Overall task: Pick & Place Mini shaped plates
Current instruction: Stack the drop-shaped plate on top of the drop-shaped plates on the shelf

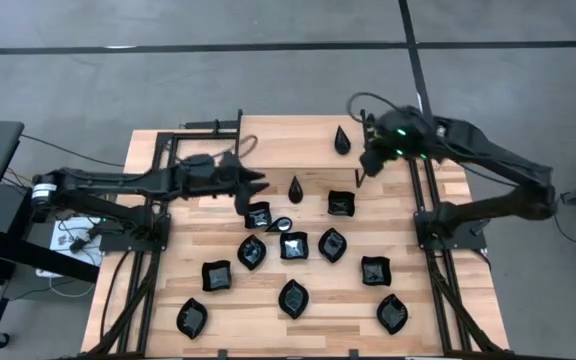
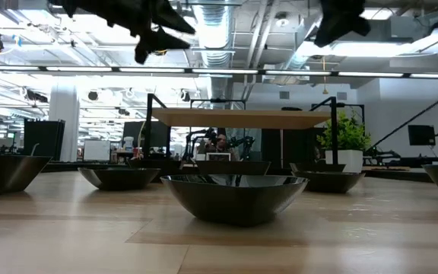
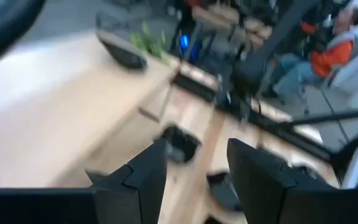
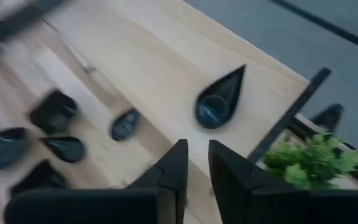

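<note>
On wooden table (image 1: 268, 140), black plates (image 1: 293, 297)

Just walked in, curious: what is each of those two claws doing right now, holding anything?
Left gripper: jaws open, holding nothing.
Right gripper: jaws nearly closed with a narrow gap, holding nothing.

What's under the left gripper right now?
The left gripper hangs open and empty above the wood, at the far edge of a square plate. A teardrop plate lies just beside it. The table directly beneath the arm is hidden.
</note>
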You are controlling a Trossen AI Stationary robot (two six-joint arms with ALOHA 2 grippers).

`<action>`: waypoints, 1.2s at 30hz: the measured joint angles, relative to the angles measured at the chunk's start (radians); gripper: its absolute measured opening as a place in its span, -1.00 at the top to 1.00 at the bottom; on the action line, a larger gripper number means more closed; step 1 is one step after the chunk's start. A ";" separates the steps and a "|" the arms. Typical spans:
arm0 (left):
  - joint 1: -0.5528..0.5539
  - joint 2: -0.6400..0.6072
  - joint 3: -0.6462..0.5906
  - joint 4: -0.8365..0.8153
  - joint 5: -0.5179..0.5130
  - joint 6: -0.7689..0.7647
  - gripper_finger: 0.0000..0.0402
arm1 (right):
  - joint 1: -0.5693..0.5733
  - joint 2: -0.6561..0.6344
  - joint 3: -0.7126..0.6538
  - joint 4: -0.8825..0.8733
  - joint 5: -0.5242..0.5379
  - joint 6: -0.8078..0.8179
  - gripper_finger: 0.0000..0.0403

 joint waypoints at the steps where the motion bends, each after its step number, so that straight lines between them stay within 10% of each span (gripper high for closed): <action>1: -0.010 0.020 0.000 0.000 0.002 -0.017 0.16 | 0.017 -0.045 -0.041 0.035 -0.003 0.013 0.71; 12: -0.136 0.137 0.000 0.001 0.011 -0.108 0.16 | 0.251 -0.307 -0.409 0.364 -0.116 0.064 0.71; 36: -0.249 0.137 -0.002 -0.213 -0.019 -0.322 0.28 | 0.489 0.059 -0.440 0.594 -0.168 -0.144 0.71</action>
